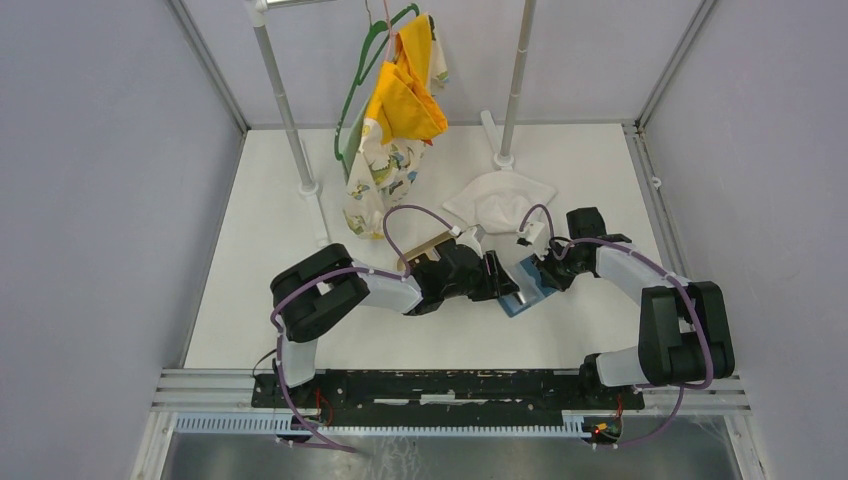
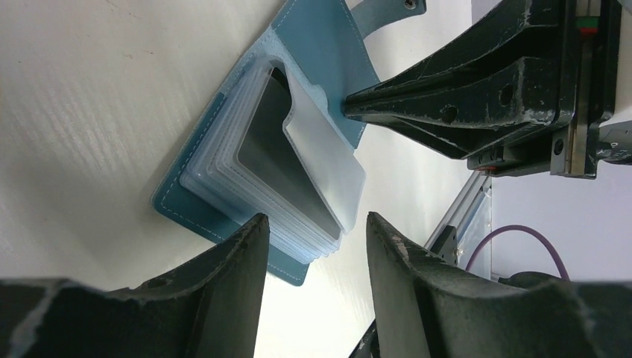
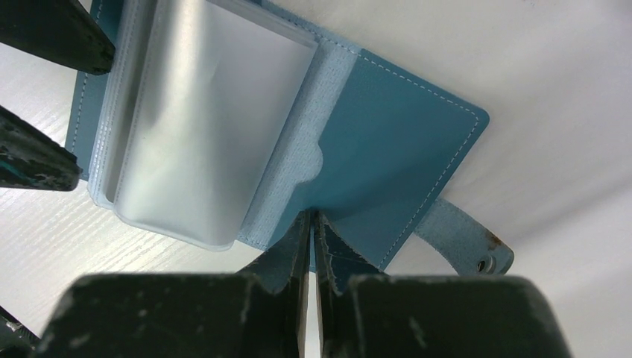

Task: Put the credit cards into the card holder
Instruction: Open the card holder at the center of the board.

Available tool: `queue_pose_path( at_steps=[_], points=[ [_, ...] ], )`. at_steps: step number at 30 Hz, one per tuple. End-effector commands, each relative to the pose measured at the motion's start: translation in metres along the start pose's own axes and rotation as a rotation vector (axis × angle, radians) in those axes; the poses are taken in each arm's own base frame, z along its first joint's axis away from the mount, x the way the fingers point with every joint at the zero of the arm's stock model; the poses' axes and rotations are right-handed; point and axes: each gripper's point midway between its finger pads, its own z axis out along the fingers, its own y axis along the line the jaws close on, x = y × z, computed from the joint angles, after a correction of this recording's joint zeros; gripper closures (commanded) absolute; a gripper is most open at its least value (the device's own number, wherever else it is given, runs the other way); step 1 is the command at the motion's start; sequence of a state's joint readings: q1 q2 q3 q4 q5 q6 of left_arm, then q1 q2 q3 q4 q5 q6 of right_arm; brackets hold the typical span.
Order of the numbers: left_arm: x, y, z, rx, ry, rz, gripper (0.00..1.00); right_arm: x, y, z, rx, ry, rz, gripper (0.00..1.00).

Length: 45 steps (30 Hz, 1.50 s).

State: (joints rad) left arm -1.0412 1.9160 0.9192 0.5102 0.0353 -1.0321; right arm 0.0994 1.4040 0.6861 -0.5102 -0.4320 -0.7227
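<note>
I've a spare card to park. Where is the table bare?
Bare: the left side, between the rack pole and the wall; the near strip, between the card holder and the rail. Crowded: mid-table, where left gripper and right gripper meet, white cloth behind.

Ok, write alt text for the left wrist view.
An open blue card holder lies on a white table, its clear sleeves fanned, a dark card apparently inside one. The left tool, open, frames the sleeves' near edge; the right tool, shut, touches the cover.
</note>
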Motion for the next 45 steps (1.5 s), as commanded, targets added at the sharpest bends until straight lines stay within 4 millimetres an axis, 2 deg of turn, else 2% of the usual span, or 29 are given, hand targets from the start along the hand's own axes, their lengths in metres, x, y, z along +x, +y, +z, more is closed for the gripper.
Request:
queue_pose_path(
  at_steps=[1, 19, 25, 32, 39, 45],
  points=[
    [-0.011, -0.029, 0.004, 0.088, -0.033, -0.036, 0.43, -0.008, 0.0, -0.002, -0.014, -0.008, -0.013, 0.9],
    [-0.007, -0.035, 0.005, 0.189, -0.038, -0.1, 0.38, -0.008, 0.001, -0.002, -0.015, -0.009, -0.016, 0.9],
    [-0.014, -0.053, 0.006, 0.258, -0.05, -0.075, 0.38, -0.017, 0.003, -0.006, -0.022, -0.045, -0.026, 0.86],
    [-0.017, -0.066, 0.011, 0.316, -0.046, -0.049, 0.38, -0.035, 0.002, -0.018, -0.009, -0.134, -0.028, 0.76],
    [-0.03, -0.069, 0.019, 0.34, -0.068, -0.037, 0.37, -0.046, -0.012, -0.034, 0.067, -0.21, -0.01, 0.7],
    [-0.04, -0.065, 0.028, 0.327, -0.078, -0.029, 0.37, -0.058, -0.03, -0.059, 0.19, -0.299, -0.013, 0.63]
  ],
)
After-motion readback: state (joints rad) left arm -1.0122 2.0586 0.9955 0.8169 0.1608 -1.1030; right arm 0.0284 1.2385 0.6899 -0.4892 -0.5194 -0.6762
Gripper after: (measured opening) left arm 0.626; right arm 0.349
